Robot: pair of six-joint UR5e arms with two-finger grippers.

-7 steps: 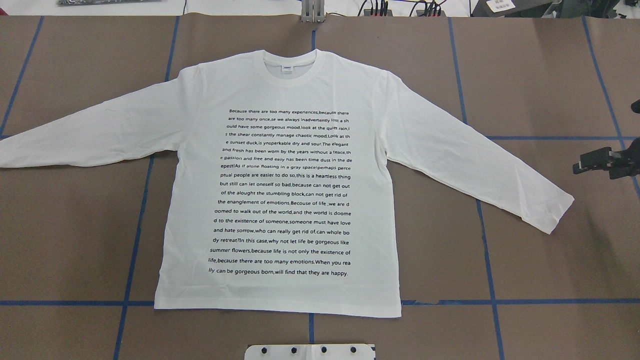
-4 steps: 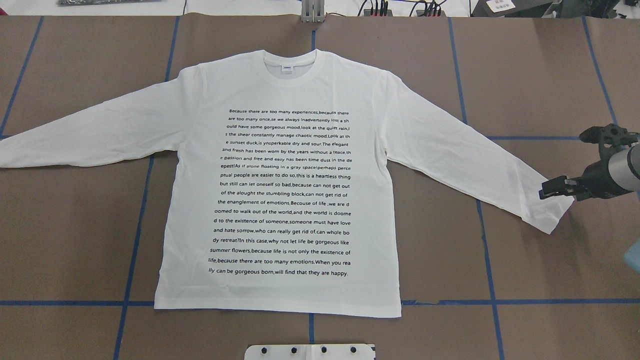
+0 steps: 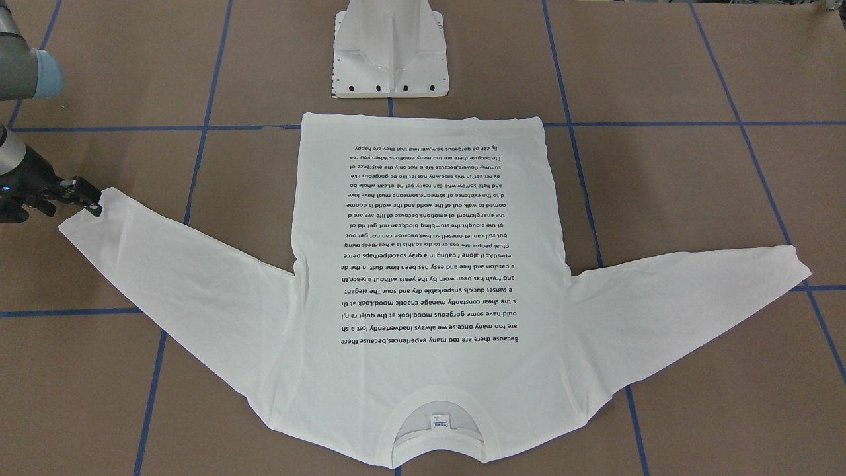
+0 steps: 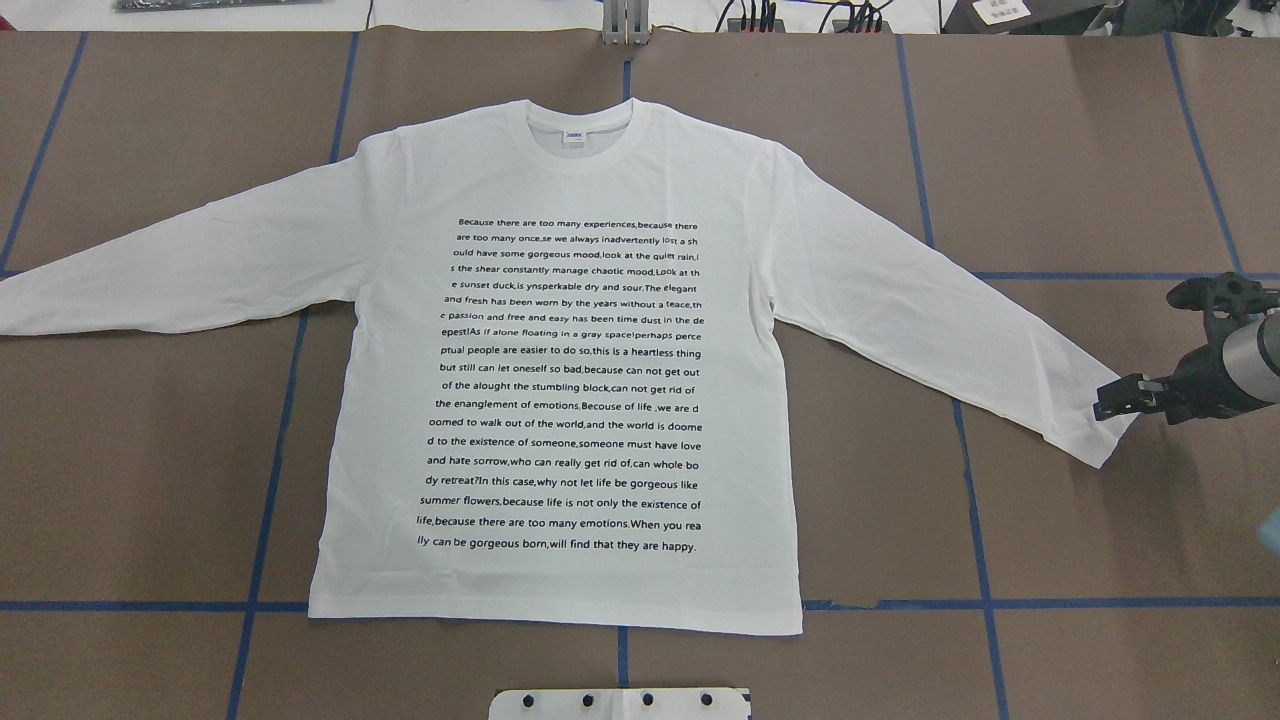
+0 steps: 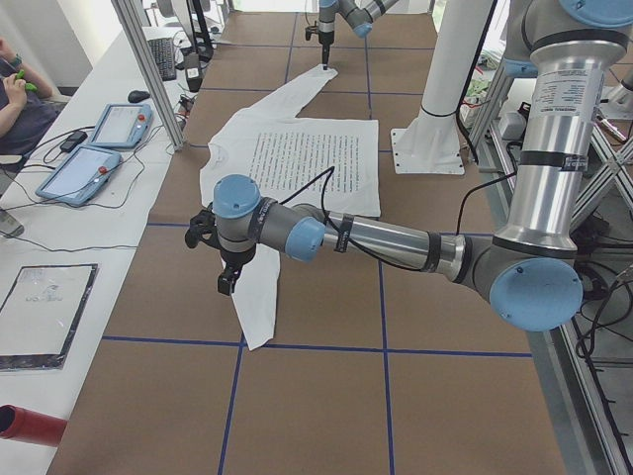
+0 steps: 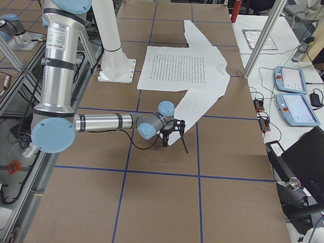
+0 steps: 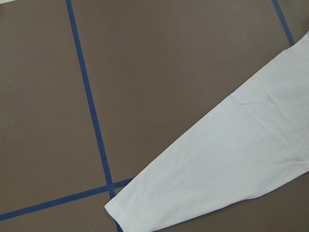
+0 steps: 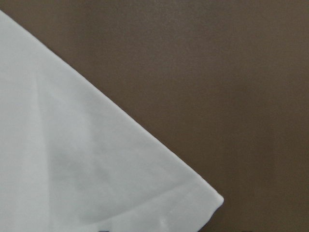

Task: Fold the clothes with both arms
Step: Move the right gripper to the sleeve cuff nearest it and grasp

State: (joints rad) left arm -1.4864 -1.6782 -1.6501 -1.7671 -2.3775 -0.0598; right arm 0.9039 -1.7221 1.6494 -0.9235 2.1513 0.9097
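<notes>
The white long-sleeved T-shirt (image 4: 570, 380) lies flat and spread out on the brown table, printed text facing up, collar at the far side. My right gripper (image 4: 1108, 405) is down at the end of the right sleeve (image 3: 99, 225), its black fingers over the cuff's corner and apparently open; the right wrist view shows only that cuff corner (image 8: 193, 193). The left gripper (image 5: 229, 280) hangs above the left sleeve's cuff (image 5: 255, 317), seen only from the left side, so I cannot tell its state. In the left wrist view the left cuff (image 7: 145, 212) lies flat below.
The white pedestal base (image 4: 620, 703) stands just before the shirt's hem. Blue tape lines (image 4: 270, 480) cross the brown table cover. Beside the table, tablets (image 5: 99, 148) and cables lie on a bench, and a person (image 5: 20, 94) sits there.
My right gripper has come in from the right edge to the right sleeve's cuff and settled onto its corner. The shirt has not moved.
</notes>
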